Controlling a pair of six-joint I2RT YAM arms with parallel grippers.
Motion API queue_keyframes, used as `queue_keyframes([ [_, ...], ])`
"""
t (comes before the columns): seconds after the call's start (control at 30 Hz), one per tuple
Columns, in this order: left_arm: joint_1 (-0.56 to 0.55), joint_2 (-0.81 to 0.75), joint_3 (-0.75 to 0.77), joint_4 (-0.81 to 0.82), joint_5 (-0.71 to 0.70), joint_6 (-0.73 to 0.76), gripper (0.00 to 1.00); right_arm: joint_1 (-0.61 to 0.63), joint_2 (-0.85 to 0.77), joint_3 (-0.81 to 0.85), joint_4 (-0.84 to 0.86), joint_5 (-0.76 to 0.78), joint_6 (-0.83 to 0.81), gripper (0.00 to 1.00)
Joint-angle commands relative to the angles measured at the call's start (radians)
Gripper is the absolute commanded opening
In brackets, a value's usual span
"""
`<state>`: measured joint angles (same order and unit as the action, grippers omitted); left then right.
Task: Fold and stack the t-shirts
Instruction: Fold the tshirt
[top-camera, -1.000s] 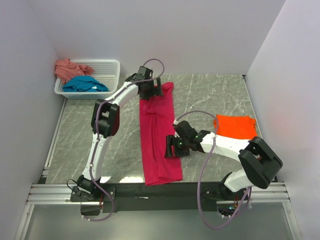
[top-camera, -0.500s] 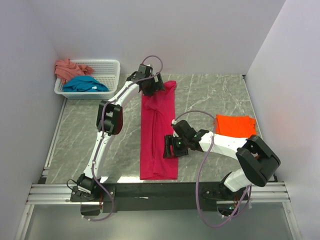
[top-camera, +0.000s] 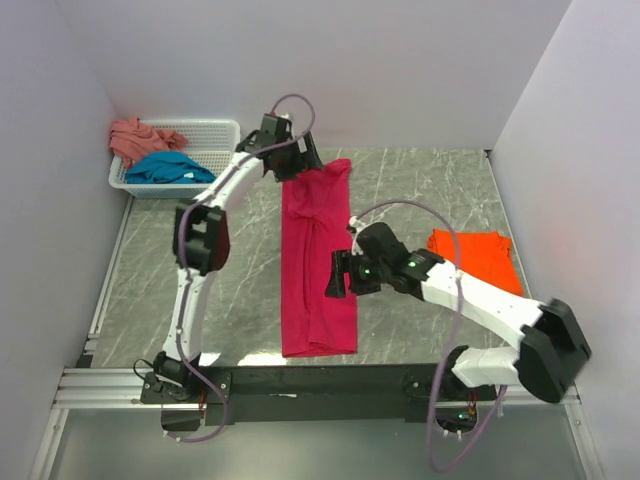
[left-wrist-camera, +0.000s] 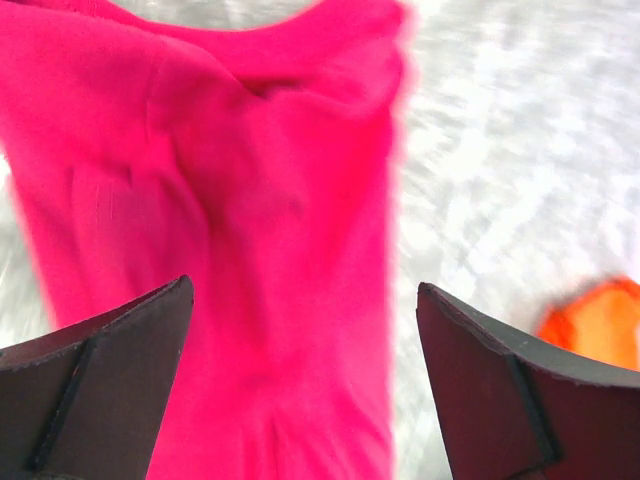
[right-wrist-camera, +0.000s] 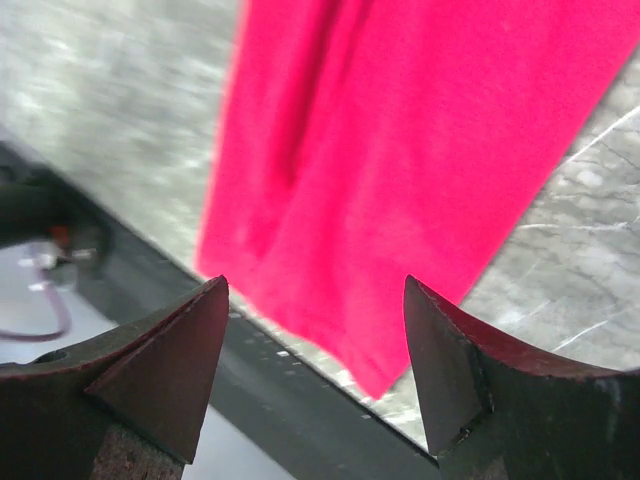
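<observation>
Shirt in work: red shirt (top-camera: 318, 255) lies as a long strip down the middle of the table (top-camera: 420, 190), with the collar far and the hem at the near edge.
Far end: left tool (left-wrist-camera: 303, 300) is spread wide and empty, above the collar.
Near end: right tool (right-wrist-camera: 315, 290) is spread wide and empty, over the strip's right side toward the hem.
Others: orange shirt (top-camera: 475, 255) lies folded at the right; teal shirt (top-camera: 165, 168) and pink shirt (top-camera: 140, 138) are in the basket (top-camera: 236, 140).
Risk: the lengthwise ridge of bunched cloth may get folded in and leave a lumpy, crooked fold. A pinch that catches only the top layer would let the strip open. Dragging the shirt nearer could pull the hem off the edge.
Writing: none legible.
</observation>
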<state>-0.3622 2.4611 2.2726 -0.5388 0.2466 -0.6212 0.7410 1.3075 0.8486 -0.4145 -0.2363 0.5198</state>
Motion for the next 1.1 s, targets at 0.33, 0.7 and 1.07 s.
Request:
queue_keyframes([
  [0.33, -0.102, -0.957, -0.993, 0.04, -0.134, -0.138, 0.99, 0.037, -0.349, -0.249, 0.017, -0.07, 0.118, 0.8],
  [0.7, -0.406, -1.366, -1.662, -0.028, -0.105, -0.393, 0.99, 0.1, -0.289, -0.44, 0.184, -0.152, 0.238, 0.79],
  [1.07, -0.515, -1.257, -1.785, 0.143, 0.022, -0.44, 0.72, 0.136, -0.156, -0.46, 0.259, -0.109, 0.339, 0.71],
])
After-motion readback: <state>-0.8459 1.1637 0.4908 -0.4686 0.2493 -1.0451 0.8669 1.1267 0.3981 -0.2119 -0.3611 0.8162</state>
